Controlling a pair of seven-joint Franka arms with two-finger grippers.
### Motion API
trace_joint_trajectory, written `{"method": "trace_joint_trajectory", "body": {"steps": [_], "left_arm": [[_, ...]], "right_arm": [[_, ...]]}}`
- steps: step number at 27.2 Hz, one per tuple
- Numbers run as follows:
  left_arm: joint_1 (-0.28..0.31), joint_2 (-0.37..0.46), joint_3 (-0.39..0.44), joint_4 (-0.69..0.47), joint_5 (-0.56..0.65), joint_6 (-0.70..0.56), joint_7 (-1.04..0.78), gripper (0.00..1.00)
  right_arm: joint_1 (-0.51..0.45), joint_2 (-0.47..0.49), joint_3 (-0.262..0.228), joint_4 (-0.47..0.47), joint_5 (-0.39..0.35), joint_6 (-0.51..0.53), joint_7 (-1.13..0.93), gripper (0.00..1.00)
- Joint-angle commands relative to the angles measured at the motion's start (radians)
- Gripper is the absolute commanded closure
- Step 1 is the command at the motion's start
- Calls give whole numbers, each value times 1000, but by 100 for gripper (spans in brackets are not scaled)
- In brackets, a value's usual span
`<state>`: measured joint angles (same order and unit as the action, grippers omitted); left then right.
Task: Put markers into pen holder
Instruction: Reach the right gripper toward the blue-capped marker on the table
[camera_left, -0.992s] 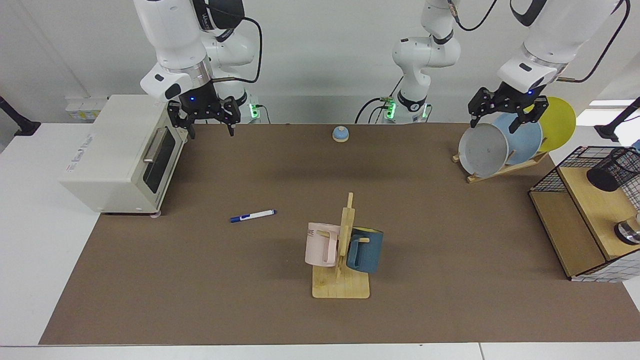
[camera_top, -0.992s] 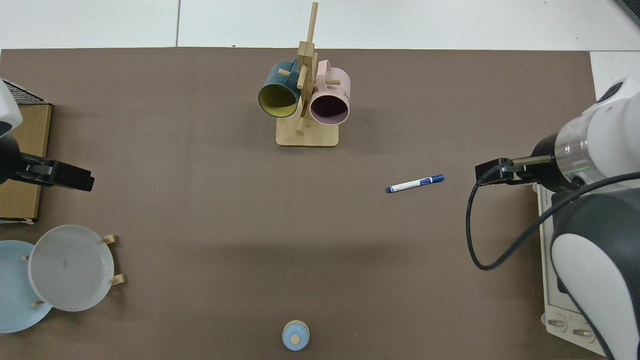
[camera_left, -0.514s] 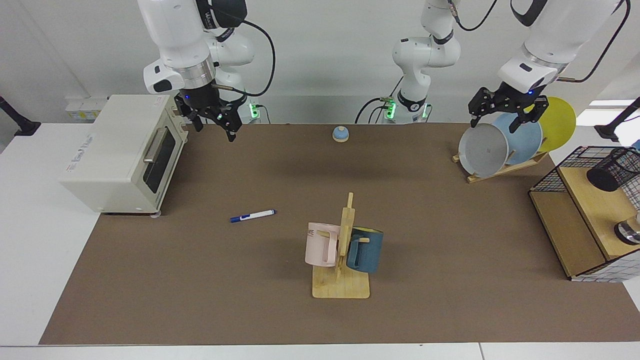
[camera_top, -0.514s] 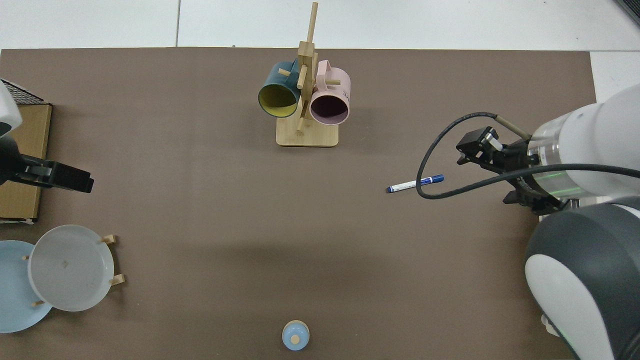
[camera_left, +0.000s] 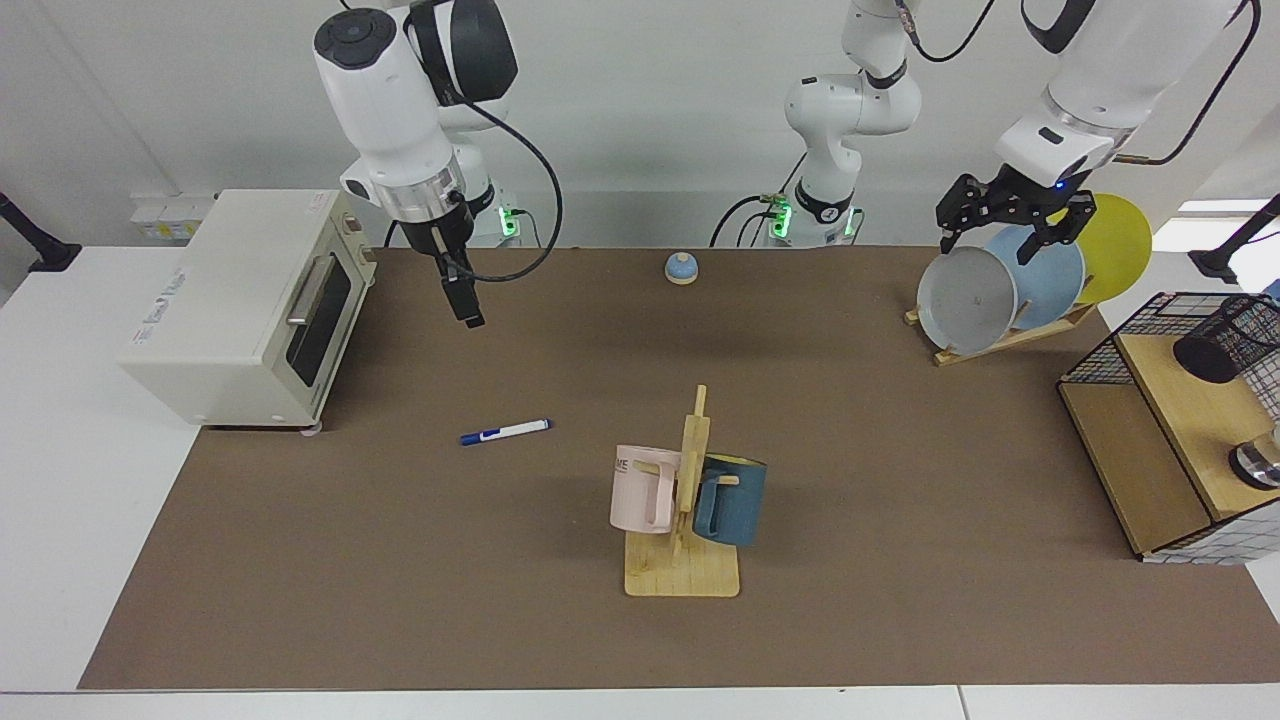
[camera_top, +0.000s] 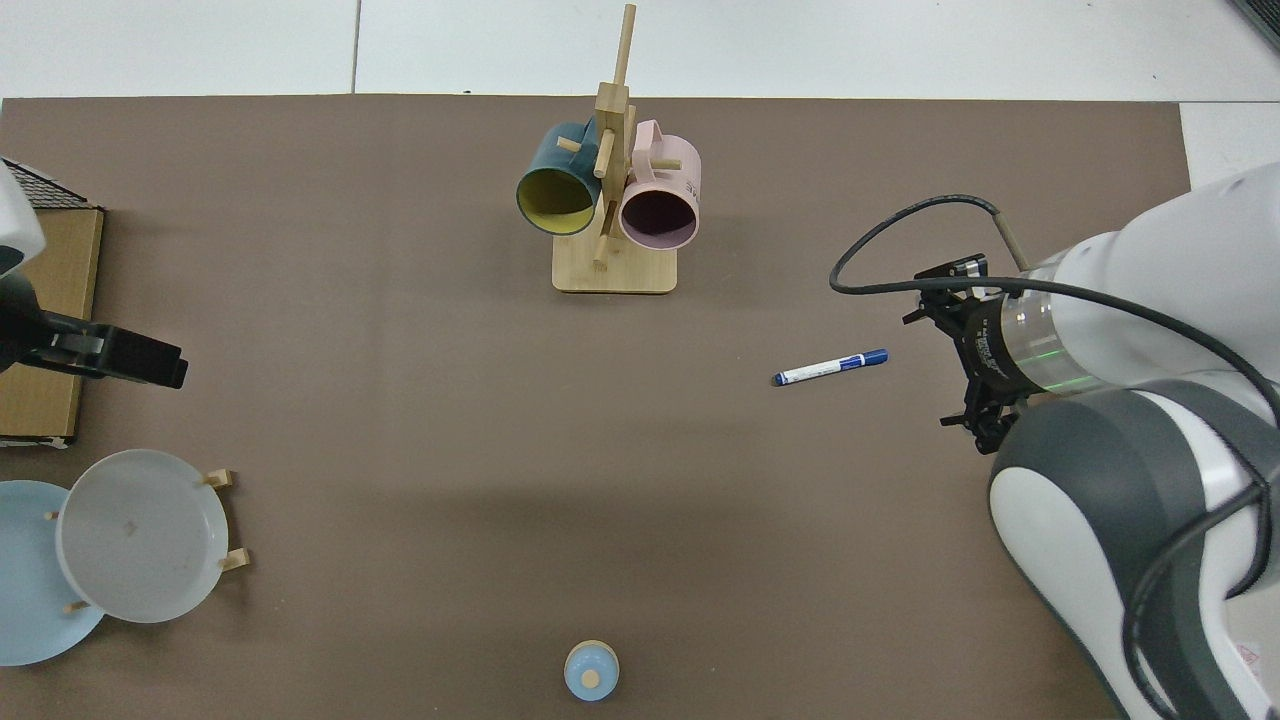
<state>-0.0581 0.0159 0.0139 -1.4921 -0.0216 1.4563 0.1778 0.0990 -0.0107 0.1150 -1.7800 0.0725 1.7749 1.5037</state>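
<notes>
The marker (camera_left: 505, 432) (camera_top: 830, 367), white with a blue cap and blue band, lies flat on the brown mat, alone. My right gripper (camera_left: 466, 303) hangs well above the mat, behind the marker and a little to its left, turned edge-on to the facing view. In the top view its hand (camera_top: 958, 358) sits just beside the marker's blue cap, mostly hidden under the wrist. The pen holder (camera_left: 1232, 343), a black mesh cup, is on the top wooden shelf of the wire basket (camera_left: 1092, 366) at far right. My left gripper (camera_left: 1010, 228) waits open above the plates, holding nothing.
A white toaster oven (camera_left: 240, 305) stands at the mat's left edge. A wooden mug tree (camera_left: 688, 470) (camera_top: 612, 180) with a pink and a blue mug stands mid-table. A plate rack (camera_left: 1005, 285) (camera_top: 140, 535) and a small blue bell (camera_left: 681, 268) (camera_top: 591, 670) are at the back.
The right arm's wrist has turned about a quarter turn, and its gripper has come down and moved from beside the toaster oven toward the marker. The left arm and the marker have not moved.
</notes>
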Motion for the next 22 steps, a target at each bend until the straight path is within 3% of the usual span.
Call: {"method": "trace_joint_trajectory", "body": {"steps": [1, 6, 16, 22], "left_arm": [[15, -16, -9, -14, -4, -13, -9, 0], [15, -24, -9, -28, -4, -13, -8, 0], [14, -40, -9, -53, -4, -11, -11, 0], [14, -40, -9, -53, -4, -11, -11, 0]], "right_arm": [[-31, 0, 5, -111, 15, 103, 49, 2], [-44, 67, 5, -122, 10, 132, 55, 2], [-45, 95, 5, -291, 9, 366, 43, 2], [-42, 155, 5, -309, 9, 442, 36, 2]]}}
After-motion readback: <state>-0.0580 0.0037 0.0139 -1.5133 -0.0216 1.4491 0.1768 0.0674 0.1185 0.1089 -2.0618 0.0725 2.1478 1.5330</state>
